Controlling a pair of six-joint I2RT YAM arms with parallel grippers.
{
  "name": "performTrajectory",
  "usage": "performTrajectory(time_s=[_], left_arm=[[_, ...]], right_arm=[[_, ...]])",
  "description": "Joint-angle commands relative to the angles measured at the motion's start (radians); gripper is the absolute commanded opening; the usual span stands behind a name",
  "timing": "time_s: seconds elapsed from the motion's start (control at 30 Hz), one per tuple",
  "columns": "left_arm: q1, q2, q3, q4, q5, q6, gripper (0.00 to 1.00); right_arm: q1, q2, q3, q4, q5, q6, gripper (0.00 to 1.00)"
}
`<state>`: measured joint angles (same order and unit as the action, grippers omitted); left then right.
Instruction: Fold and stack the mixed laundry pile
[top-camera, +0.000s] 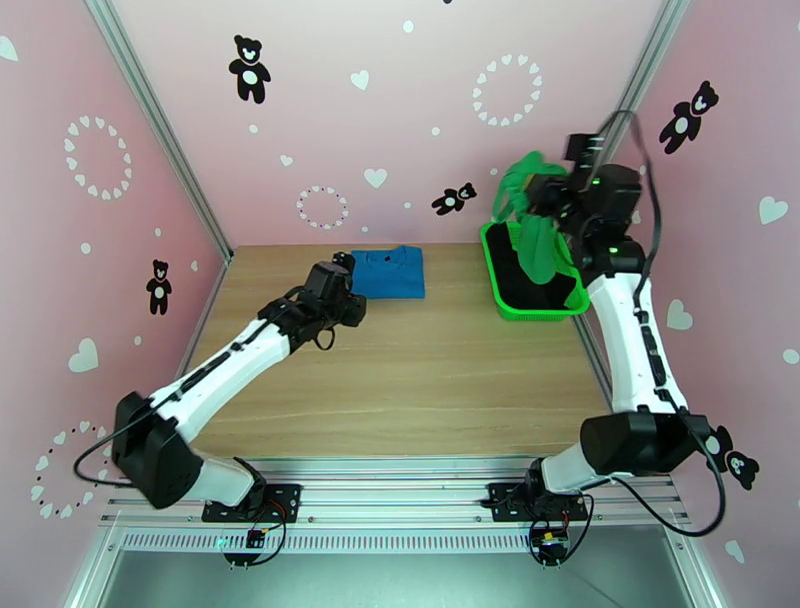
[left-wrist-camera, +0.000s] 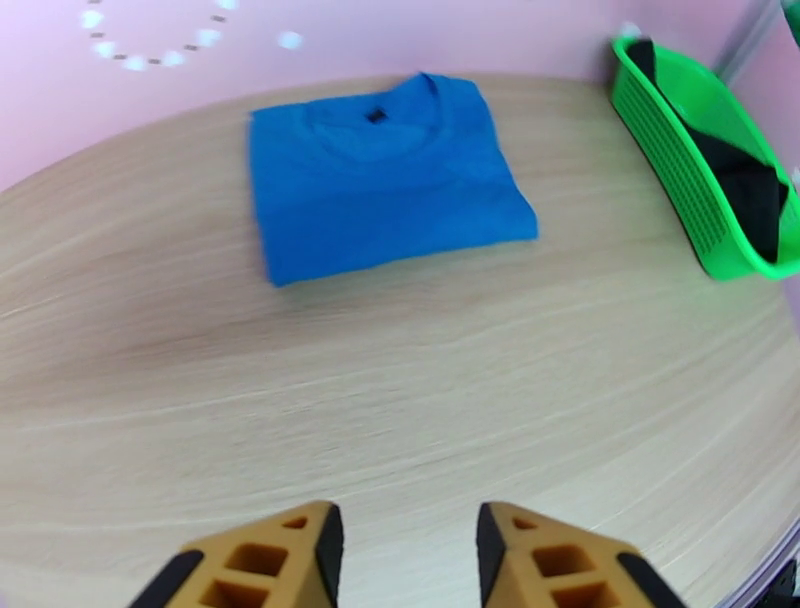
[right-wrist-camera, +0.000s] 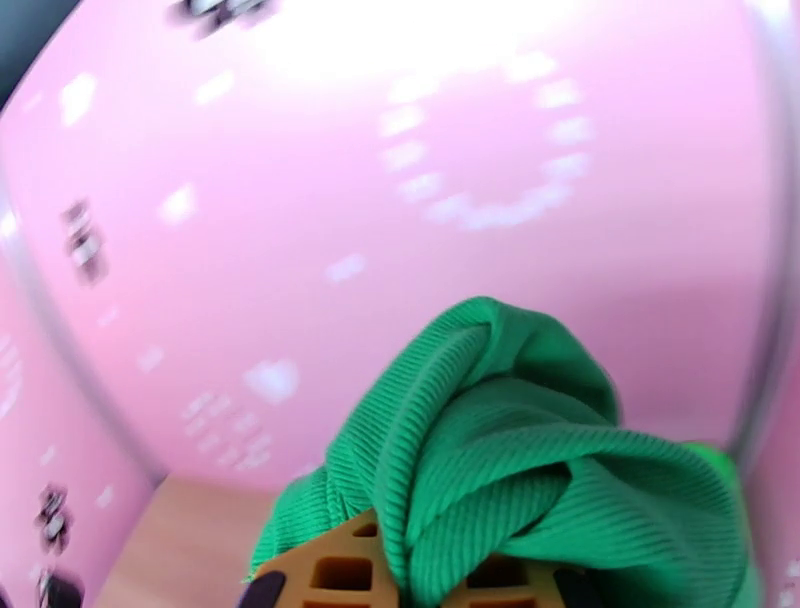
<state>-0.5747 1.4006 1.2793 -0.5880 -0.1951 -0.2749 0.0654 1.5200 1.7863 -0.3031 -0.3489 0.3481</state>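
Left gripper (left-wrist-camera: 405, 560) up close, orange jaws parted with nothing between them, hovering over bare table (left-wrist-camera: 400, 400) well to the left of the green mesh basket (top-camera: 530, 312). Just past those jaws lies the blue T-shirt (left-wrist-camera: 385, 185), folded flat into a neat rectangle, collar on the far side, also well left of the basket and apart from it. So that one looks done, and it marks where the stack will grow.

Over to the basket now: the black garment (top-camera: 520, 280) lies crumpled in its bottom, untouched. Rising out of the basket is the green garment (top-camera: 538, 240), hanging in a long bunch, long axis running straight up and down, lower end down inside the basket walls on top of the black cloth. At the top of it is the right gripper (right-wrist-camera: 415, 575), raised above the basket's far end with its jaws clamped on a thick twist of the ribbed green fabric.

That is the relation to watch: the cloth hangs straight below the right jaws and its tail is not yet clear of the basket rim. I'd say it wants more height, then a carry leftward from the basket to open table. Right arm has it; the left waits far off, near the blue shirt, free to catch a hanging edge
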Motion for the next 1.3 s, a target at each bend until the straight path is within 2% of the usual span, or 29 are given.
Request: performTrajectory(time_s=[0.0,0.07,0.23,0.33,0.4,0.43,0.5,0.57,0.7,0.83,0.93,1.0,1.17,1.27], left_arm=[[0.020,-0.111,0.000,-0.130,-0.136,-0.052,0.45],[0.034,-0.167,0.001,-0.189,-0.172,-0.065,0.51],[0.067,-0.298,-0.003,-0.339,-0.247,-0.103,0.59],[0.071,-0.367,-0.018,-0.402,-0.274,-0.133,0.61],[0.073,-0.403,-0.044,-0.419,-0.270,-0.149,0.63],[0.074,-0.420,-0.057,-0.423,-0.264,-0.156,0.63],[0.073,-0.437,-0.098,-0.424,-0.246,-0.175,0.64],[0.073,-0.441,-0.131,-0.423,-0.223,-0.190,0.65],[0.074,-0.433,-0.177,-0.427,-0.193,-0.222,0.66],[0.078,-0.423,-0.187,-0.447,-0.187,-0.272,0.67],[0.107,-0.418,-0.184,-0.477,-0.180,-0.296,0.67],[0.137,-0.423,-0.184,-0.486,-0.163,-0.300,0.67],[0.204,-0.427,-0.184,-0.484,-0.093,-0.291,0.67],[0.229,-0.417,-0.180,-0.483,-0.068,-0.277,0.67]], right_arm=[[0.166,-0.060,-0.097,-0.145,0.012,-0.079,0.00],[0.274,-0.106,-0.242,-0.102,0.094,-0.059,0.00],[0.509,-0.135,-0.688,0.170,0.231,0.042,0.00],[0.586,-0.082,-0.812,0.249,0.262,0.107,0.00],[0.619,-0.041,-0.842,0.228,0.316,0.132,0.00],[0.629,-0.023,-0.845,0.203,0.339,0.134,0.05],[0.643,0.005,-0.847,0.133,0.411,0.149,0.33],[0.642,0.008,-0.845,0.068,0.473,0.146,0.55],[0.673,-0.061,-0.798,-0.050,0.543,0.022,0.80],[0.793,-0.088,-0.675,-0.208,0.625,-0.150,0.83],[0.915,-0.042,-0.587,-0.313,0.680,-0.222,0.83],[0.974,0.020,-0.544,-0.352,0.664,-0.235,0.81],[1.012,0.192,-0.528,-0.293,0.555,-0.195,0.75],[1.012,0.295,-0.511,-0.238,0.544,-0.189,0.73]])
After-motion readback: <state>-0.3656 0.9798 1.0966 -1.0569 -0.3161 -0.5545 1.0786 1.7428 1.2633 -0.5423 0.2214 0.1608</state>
